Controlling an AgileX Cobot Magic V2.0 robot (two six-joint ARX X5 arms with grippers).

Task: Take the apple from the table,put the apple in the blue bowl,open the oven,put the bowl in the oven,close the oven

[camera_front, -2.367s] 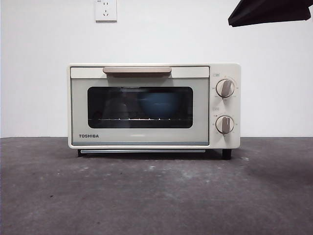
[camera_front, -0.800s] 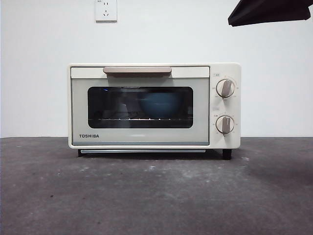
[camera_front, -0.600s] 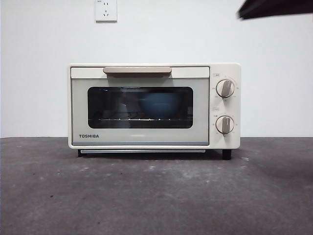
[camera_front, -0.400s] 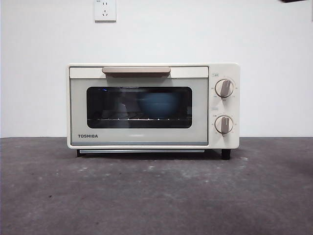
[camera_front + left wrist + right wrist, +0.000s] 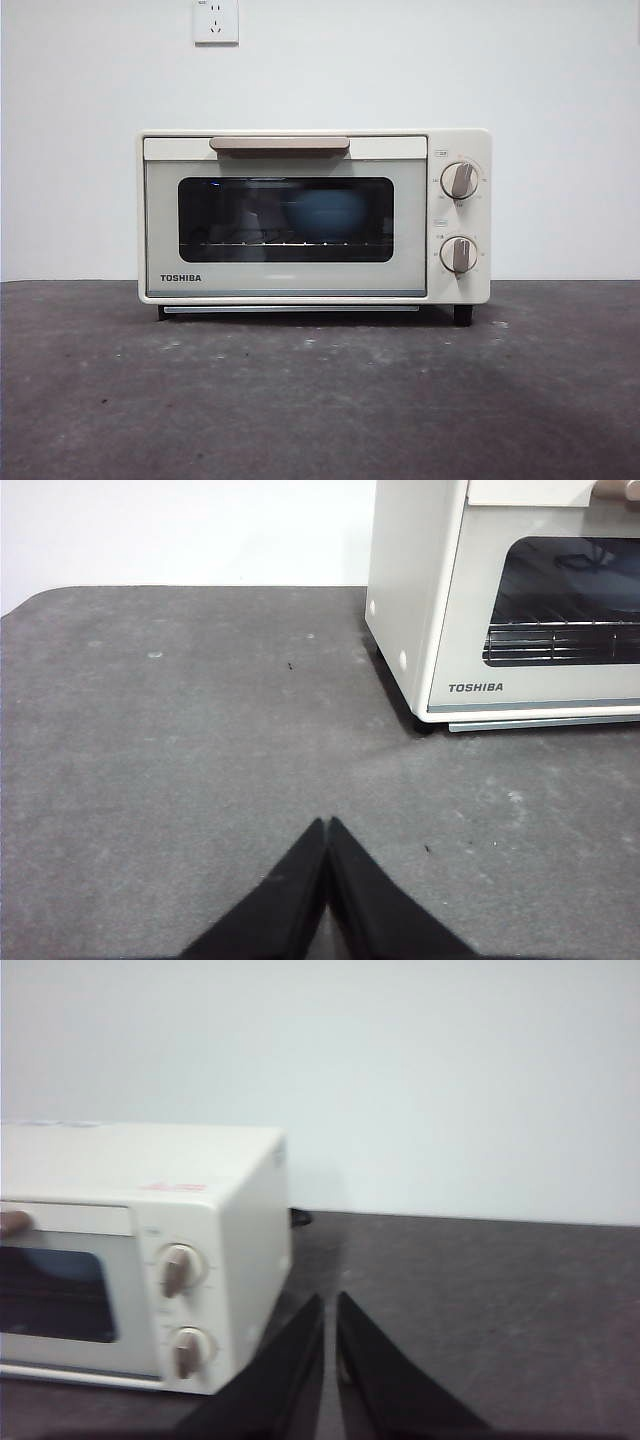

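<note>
The cream-white TOSHIBA oven (image 5: 314, 215) stands on the dark grey table (image 5: 320, 400) with its glass door closed. Through the glass I make out the blue bowl (image 5: 326, 214) on the rack inside; the apple is hidden. The oven (image 5: 510, 600) also shows in the left wrist view, where my left gripper (image 5: 327, 822) is shut with nothing in it, low over bare table to the oven's left. My right gripper (image 5: 330, 1300) is shut and empty, raised to the right of the oven (image 5: 140, 1255). No arm appears in the front view.
A white wall with a power socket (image 5: 216, 20) stands behind the oven. Two grey knobs (image 5: 459, 180) sit on the oven's right panel. Bare table stretches in front of and on both sides of the oven.
The black arm tip at the front view's top right corner has withdrawn out of the picture. The oven stays closed with the bowl inside.
</note>
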